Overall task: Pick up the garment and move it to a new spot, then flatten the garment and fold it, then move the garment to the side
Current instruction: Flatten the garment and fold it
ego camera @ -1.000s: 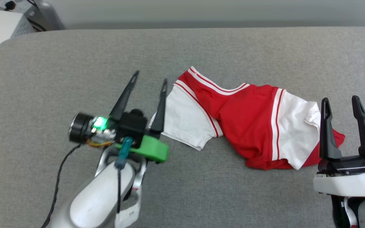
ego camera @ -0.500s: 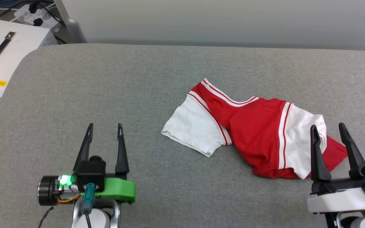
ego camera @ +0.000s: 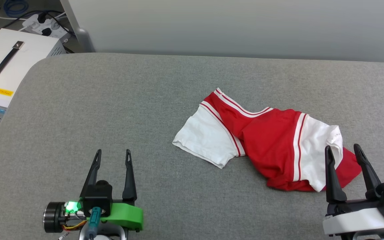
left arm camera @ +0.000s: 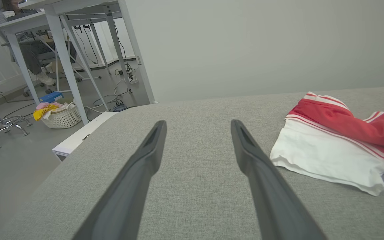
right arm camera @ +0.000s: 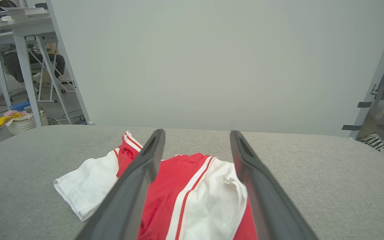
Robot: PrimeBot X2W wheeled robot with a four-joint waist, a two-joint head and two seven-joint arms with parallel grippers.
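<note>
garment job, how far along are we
Done: nothing clearly; the garment lies bunched and unfolded on the grey surface. In hand: nothing; the left gripper and right gripper are open and empty, the right one close to the garment. Left: flatten, fold, move aside.

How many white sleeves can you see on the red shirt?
2. One white sleeve lies spread at the left end of the red jersey; the other sleeve is crumpled at its right end, by the right gripper.

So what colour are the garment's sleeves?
White sleeves with red-white striped trim, on the red garment; clearest in the head view.
</note>
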